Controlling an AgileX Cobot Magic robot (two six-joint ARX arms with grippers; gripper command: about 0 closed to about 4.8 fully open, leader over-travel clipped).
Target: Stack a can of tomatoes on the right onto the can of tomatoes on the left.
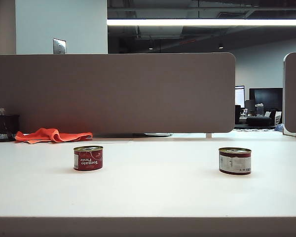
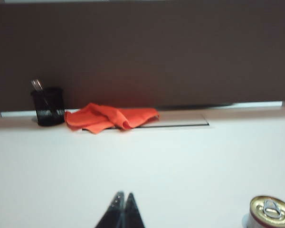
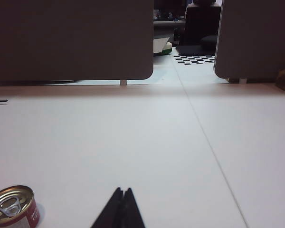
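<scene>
Standing apart: left can (image 1: 88, 158), right can (image 1: 235, 160); left gripper (image 2: 123, 195), right gripper (image 3: 123, 191) pressed together.

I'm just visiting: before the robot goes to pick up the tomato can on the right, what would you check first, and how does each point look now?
1. Right can upright, pull-tab lid up: ok.
2. Left can upright, nothing on its lid: ok.
3. Table between the cans free of obstacles: ok.
4. Right gripper open for grasping: not ok, it is shut, short of the can.
5. Left gripper clear of the cans: ok, shut, holding nothing.
6. Orange cloth out of the way: ok, by the partition.
</scene>
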